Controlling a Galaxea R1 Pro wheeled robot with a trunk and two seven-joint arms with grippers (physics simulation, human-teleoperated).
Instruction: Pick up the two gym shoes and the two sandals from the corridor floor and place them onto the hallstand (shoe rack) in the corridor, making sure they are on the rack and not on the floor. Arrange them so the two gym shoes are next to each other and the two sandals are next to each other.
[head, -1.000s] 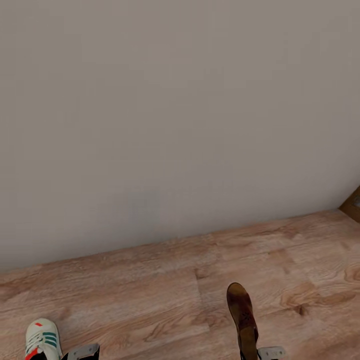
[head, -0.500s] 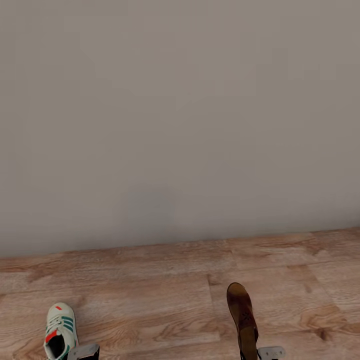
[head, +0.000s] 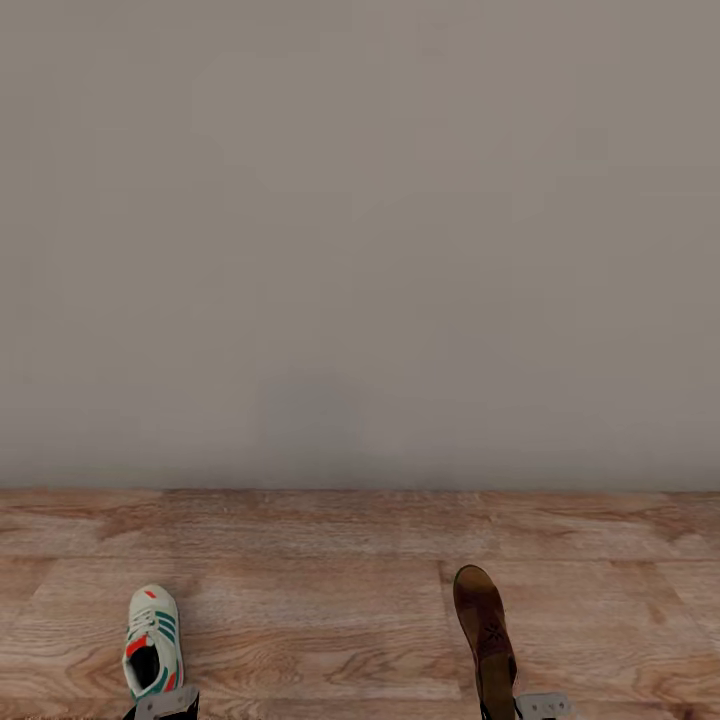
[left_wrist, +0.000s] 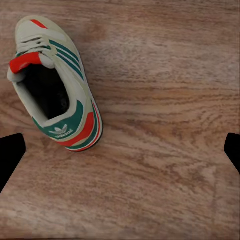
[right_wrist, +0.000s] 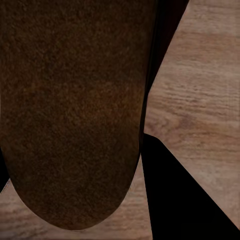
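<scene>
One gym shoe (head: 153, 640), white with teal stripes and red accents, lies on the corridor floor (head: 330, 600) at the lower left of the head view. In the left wrist view the same gym shoe (left_wrist: 55, 82) lies to one side of my left gripper (left_wrist: 120, 155), which is open above bare planks with its dark fingertips (left_wrist: 10, 155) far apart. A dark brown sandal (head: 483, 625) hangs over the floor in my right gripper (head: 540, 706). The sandal's sole (right_wrist: 70, 110) is close to the right wrist camera, with a black finger (right_wrist: 175, 200) against its edge. The hallstand is out of view.
A plain grey-beige wall (head: 360, 250) stands straight ahead and meets the wood planks along a level line. Open floor stretches between the wall and both arms.
The camera has turned, so the wall's base now runs level and the gym shoe sits further right in the picture. The sandal keeps its place in the right gripper.
</scene>
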